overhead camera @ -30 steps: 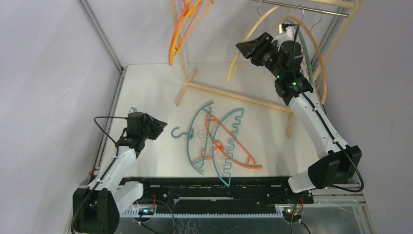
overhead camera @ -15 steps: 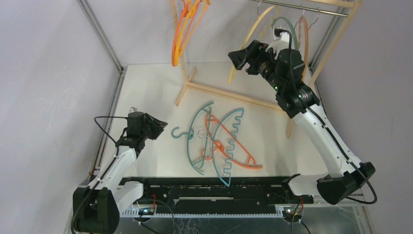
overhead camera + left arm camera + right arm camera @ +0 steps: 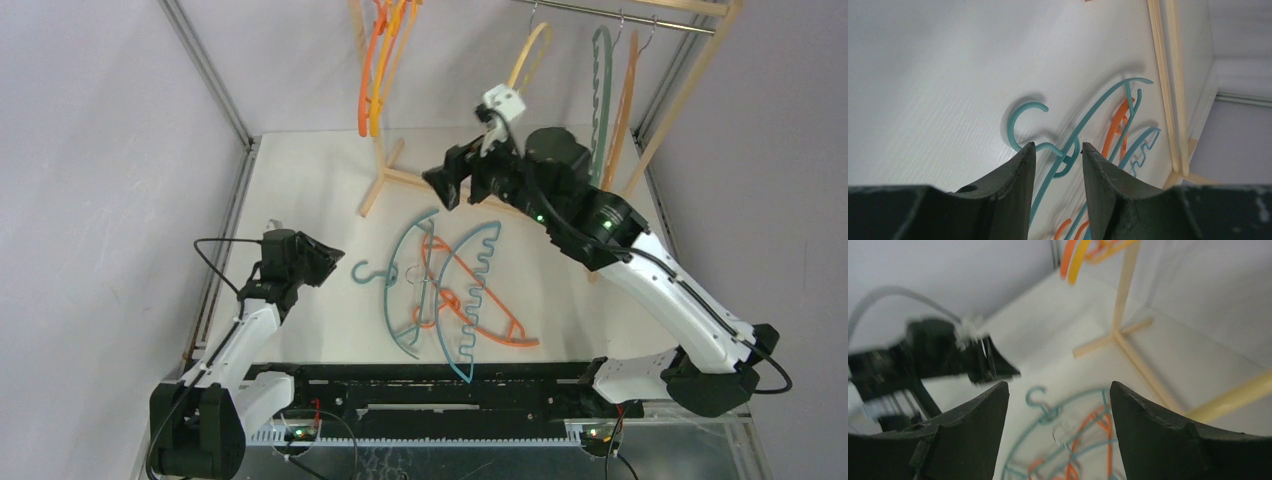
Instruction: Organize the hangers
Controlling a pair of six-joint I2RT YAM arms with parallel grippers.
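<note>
1. Lying on the table (image 3: 300, 190), well short of the rack: three crossed hangers. There is a plain teal hanger (image 3: 388, 290) with its hook (image 3: 1020, 112) toward the left arm, an orange hanger (image 3: 500, 338), and a teal wavy-barred hanger (image 3: 484, 262).
2. Hung on the wooden rack (image 3: 480, 197): an orange and yellow group (image 3: 375, 70) at the left end. One yellow hanger (image 3: 530, 50), one teal (image 3: 600, 90) and one orange (image 3: 627, 90) hang from the metal rod (image 3: 600, 12).
3. Right gripper (image 3: 445, 185): raised above the far edge of the pile and held almost level. Its fingers are spread wide with nothing between them.
4. Left gripper (image 3: 335, 258): low over the table, near the teal hook but apart from it. Its jaws are parted by a narrow gap and hold nothing.
5. Step in hand, as judged: the reach for the next hanger in the pile. About half the set appears to be hung.
6. Next move calls for:
   - settling on one hanger, probably whichever lies uppermost;
   - closing on a thin arm or neck lying flat on the table;
   - lifting it clear without dragging the two interlocked with it, which the left gripper may need to steady.
</note>
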